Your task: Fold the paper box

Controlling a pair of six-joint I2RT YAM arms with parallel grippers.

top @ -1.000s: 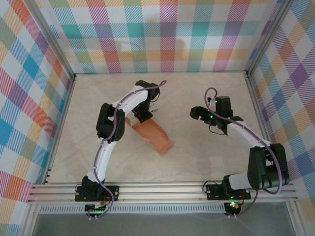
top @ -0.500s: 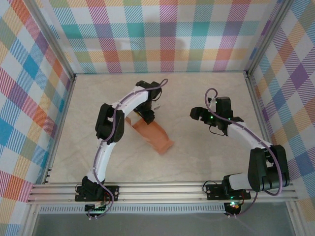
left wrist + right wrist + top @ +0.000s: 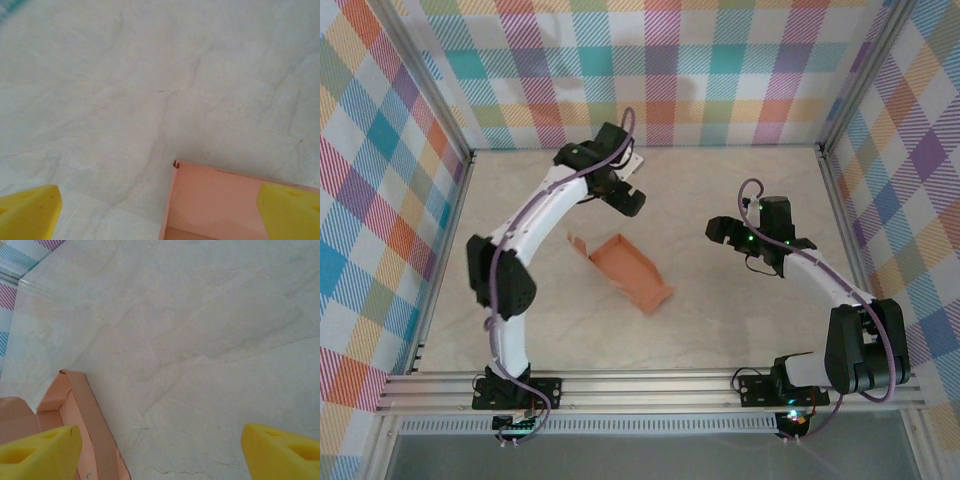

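The paper box (image 3: 628, 273), salmon-orange card, lies slanted on the middle of the table with a small flap standing at its far-left end. My left gripper (image 3: 628, 200) hovers behind it, toward the back wall, apart from it and open. In the left wrist view a corner of the paper box (image 3: 220, 200) sits low between the wide yellow fingertips (image 3: 30, 212) of the left gripper (image 3: 160, 215). My right gripper (image 3: 735, 245) hangs open to the right of the box. The right wrist view shows the paper box (image 3: 82, 410) at lower left, with nothing between the jaws of the right gripper (image 3: 160, 452).
Checkered walls enclose the pale marble-look table (image 3: 740, 330) on three sides, with metal rails (image 3: 650, 390) along the near edge.
My left gripper has opened, let go of the box and pulled back toward the rear wall. The box stays on the table. The right arm has hardly moved.
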